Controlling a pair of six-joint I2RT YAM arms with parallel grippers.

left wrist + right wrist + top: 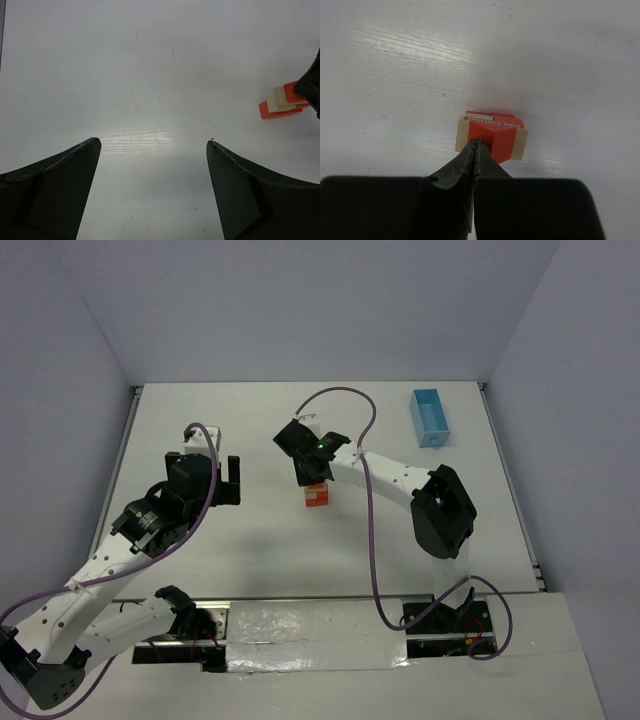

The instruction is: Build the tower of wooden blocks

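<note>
The wood block tower (317, 496) stands near the middle of the table (250, 560), and it is the only 1 in view. The left wrist view shows 4 bands in it, 2 red and 2 tan, though I cannot tell how many blocks make up each band. The right gripper (476, 144) hangs right over its red top with both fingers pressed together on nothing, probably to nudge or press the top piece square. The left gripper (153, 144) waits well to the left with its fingers spread wide and empty, likely to keep clear. 1 blue tray (431, 417) sits far right.
</note>
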